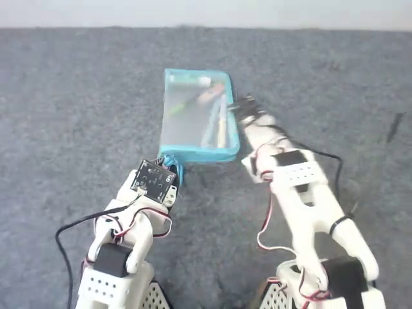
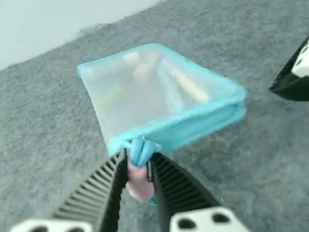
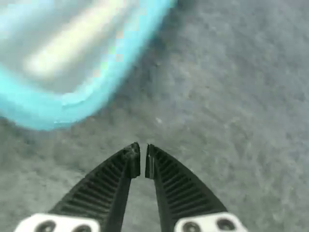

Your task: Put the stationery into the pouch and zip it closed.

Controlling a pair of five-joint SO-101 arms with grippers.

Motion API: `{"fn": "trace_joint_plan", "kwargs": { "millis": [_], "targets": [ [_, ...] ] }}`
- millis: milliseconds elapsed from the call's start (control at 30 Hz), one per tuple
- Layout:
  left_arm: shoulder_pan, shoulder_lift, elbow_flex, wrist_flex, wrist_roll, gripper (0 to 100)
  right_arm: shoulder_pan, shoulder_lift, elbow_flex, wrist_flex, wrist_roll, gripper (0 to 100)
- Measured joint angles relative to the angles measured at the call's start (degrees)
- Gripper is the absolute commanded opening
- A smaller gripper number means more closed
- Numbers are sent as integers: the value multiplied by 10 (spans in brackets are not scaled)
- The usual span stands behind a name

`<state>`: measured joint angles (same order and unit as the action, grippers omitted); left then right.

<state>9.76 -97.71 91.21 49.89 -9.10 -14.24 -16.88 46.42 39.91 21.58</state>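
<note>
The turquoise pouch [image 1: 196,116] with a clear panel lies mid-table, with pens and other stationery [image 1: 215,119] inside. My left gripper [image 1: 171,170] sits at its near left corner, shut on the pouch's blue tab [image 2: 139,151], and something pink shows between the fingers [image 2: 166,181]. My right gripper [image 1: 244,109] is moving just off the pouch's right edge. In the right wrist view its fingertips [image 3: 143,159] are shut on nothing over the carpet, with the pouch [image 3: 72,58] a short way ahead.
Grey carpet [image 1: 77,96] covers the table, with open room left, right and behind the pouch. Both arm bases stand at the near edge. A pale wall runs along the far side.
</note>
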Motion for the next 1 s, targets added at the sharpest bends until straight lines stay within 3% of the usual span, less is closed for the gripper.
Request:
{"fn": "trace_joint_plan", "kwargs": {
  "millis": [367,533,600,700,800,1000],
  "targets": [
    [2,0,0,0,0,12,53,4,0,4,-4,9],
    [21,0,10,0,0,12,4,4,-46,94,-90,12],
    [24,0,10,0,0,12,-11,4,-85,156,-141,55],
    [24,0,10,0,0,12,-43,4,-147,254,-215,218],
    [24,0,10,0,0,12,-87,4,-158,290,-258,368],
    [24,0,10,0,0,12,-175,4,-151,253,-367,371]
  ]
}}
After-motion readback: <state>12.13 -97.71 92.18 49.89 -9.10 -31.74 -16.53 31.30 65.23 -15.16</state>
